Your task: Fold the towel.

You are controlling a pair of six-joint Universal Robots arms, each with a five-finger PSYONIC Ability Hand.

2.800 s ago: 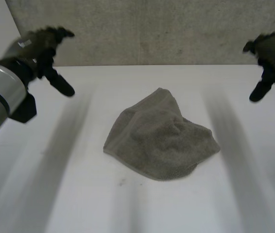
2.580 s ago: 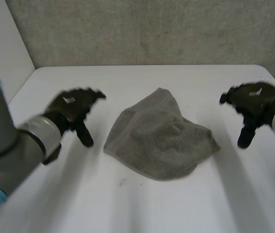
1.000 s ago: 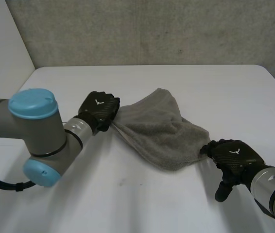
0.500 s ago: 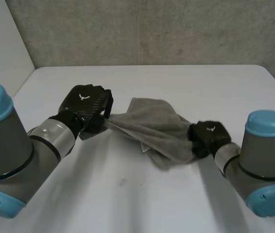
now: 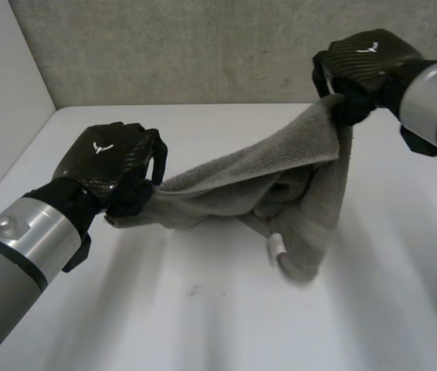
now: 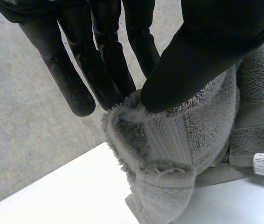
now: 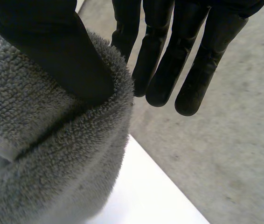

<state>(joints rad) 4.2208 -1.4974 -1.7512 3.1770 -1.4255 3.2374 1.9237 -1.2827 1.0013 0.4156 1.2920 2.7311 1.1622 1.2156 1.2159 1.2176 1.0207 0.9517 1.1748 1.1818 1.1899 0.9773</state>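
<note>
Left hand (image 5: 109,164) has the grey towel (image 5: 280,174) pinched at its left end, thumb against fingers, well above the left side of the white table (image 5: 203,317). Right hand (image 5: 364,63) pinches the opposite end the same way, high at far right, so the towel slopes up left to right between them. The middle sags in a bunched fold with a white label (image 5: 277,247) showing; can't tell if the lowest part touches the table.
</note>
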